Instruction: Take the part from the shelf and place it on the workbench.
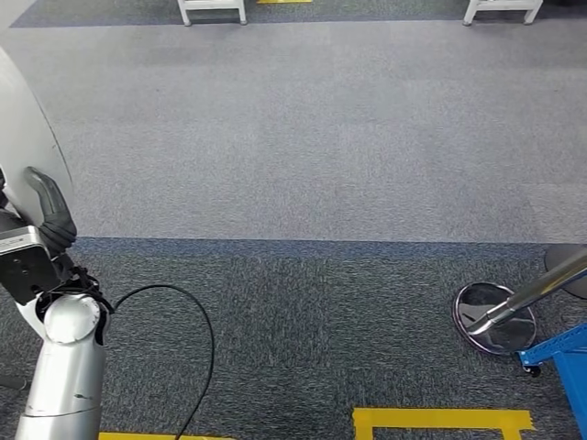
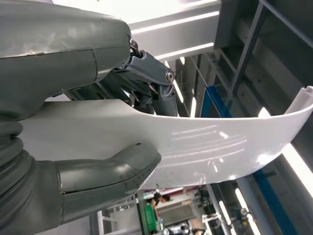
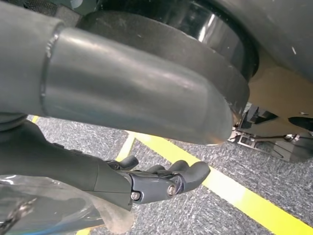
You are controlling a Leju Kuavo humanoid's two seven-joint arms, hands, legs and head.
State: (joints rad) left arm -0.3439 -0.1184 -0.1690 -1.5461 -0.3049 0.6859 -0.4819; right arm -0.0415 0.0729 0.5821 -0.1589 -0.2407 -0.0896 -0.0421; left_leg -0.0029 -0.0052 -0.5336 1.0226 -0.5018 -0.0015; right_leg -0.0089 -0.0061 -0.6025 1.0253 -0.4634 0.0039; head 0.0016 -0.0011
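At eight o'clock in the head view, the left hand [image 1: 49, 220] grips the white part [image 2: 207, 142], thumb below, fingers above. Its right hand [image 3: 158, 178] hangs empty, fingers loosely extended. Carrying stage, I judge; next, find the workbench beyond the carpet [image 1: 312, 137].

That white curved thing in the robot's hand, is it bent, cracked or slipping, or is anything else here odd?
Nothing stands out. The left hand holds the white part between thumb and fingers; its glossy surface shows no crack or dent. The right hand holds nothing above the carpet.
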